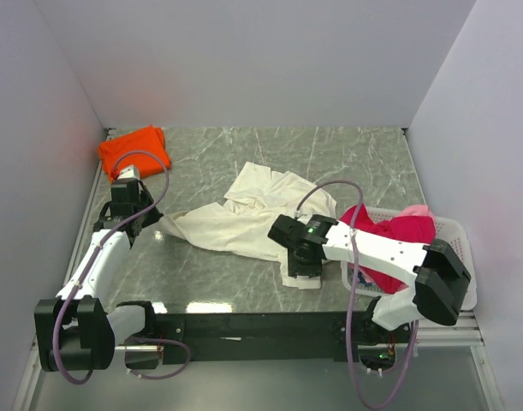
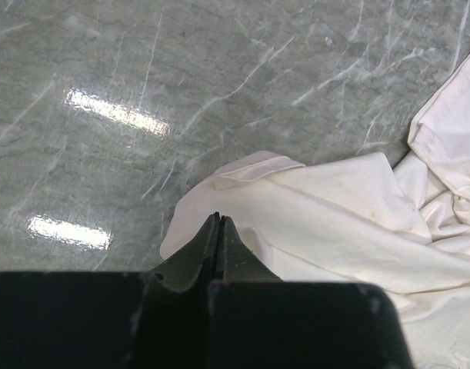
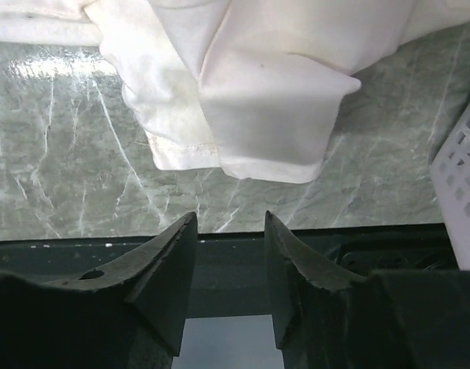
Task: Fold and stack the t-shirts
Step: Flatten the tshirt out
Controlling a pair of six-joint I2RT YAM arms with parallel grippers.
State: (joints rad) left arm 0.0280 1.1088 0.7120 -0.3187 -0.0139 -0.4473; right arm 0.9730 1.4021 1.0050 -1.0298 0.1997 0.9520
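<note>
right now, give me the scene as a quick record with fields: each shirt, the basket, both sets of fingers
cream shirt: unfolded, crumpled, in the middle
orange shirt: compact bundle, far left corner
red shirt: heaped in the basket
pink shirt: in the basket, on the red shirt's far side
basket: right side, by the right arm
left fingers: shut, at the cream shirt's left edge
right fingers: open, nothing between them, just short of the cream shirt's near hem

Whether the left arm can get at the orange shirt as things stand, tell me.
Not yet: the orange shirt lies close beyond the left gripper, nothing between them, but its jaws are shut on the cream shirt.
</note>
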